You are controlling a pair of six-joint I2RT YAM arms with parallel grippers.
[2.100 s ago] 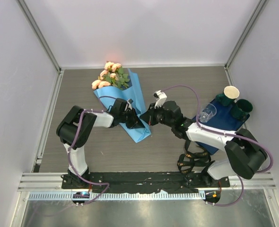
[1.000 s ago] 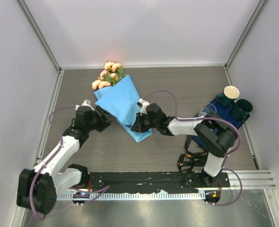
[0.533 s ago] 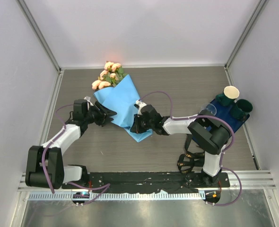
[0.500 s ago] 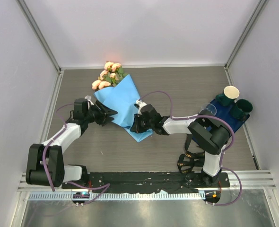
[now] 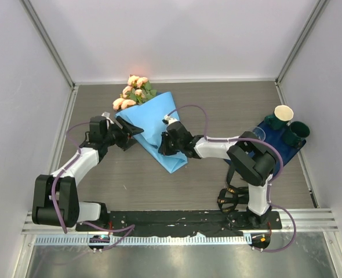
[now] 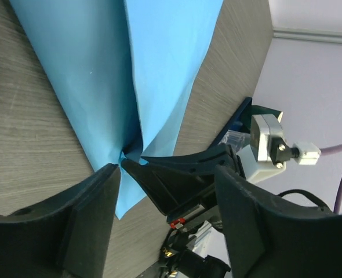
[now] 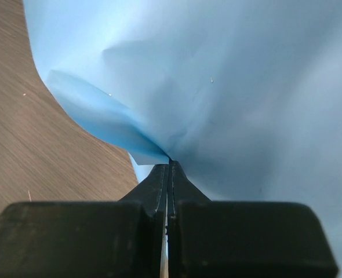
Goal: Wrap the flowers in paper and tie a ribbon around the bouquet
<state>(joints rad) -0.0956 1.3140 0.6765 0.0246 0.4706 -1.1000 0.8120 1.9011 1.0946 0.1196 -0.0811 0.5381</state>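
The right jaws are closed on a fold of the paper (image 7: 217, 87) partway down the cone. The left jaws stand wide apart just beside it, holding nothing. The flowers (image 5: 133, 92) poke out toward the far end of the desk (image 5: 229, 110). I'd hold that pinch firm until the left catches the flap, lest the wrap spring open.
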